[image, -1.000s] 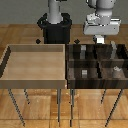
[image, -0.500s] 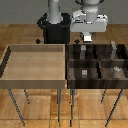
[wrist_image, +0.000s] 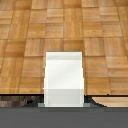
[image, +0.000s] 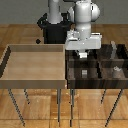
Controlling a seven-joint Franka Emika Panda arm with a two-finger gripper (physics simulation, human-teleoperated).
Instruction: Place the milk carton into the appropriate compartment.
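Parquet floor; tan tray point(image: 35, 62) beside dark partitioned tray point(image: 95, 80). Claw point(image: 82, 54) closed on milk carton point(wrist_image: 64, 77), poised above a compartment point(image: 85, 72), presumably for release.

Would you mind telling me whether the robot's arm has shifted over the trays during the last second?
Yes. The arm has moved toward the exterior view's left, from above the dark partitioned tray toward its edge beside the light tan tray.

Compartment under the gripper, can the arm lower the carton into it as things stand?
Probably yes: the gripper hangs just above that compartment, the carton sits close below the wrist, and nothing visible lies between.
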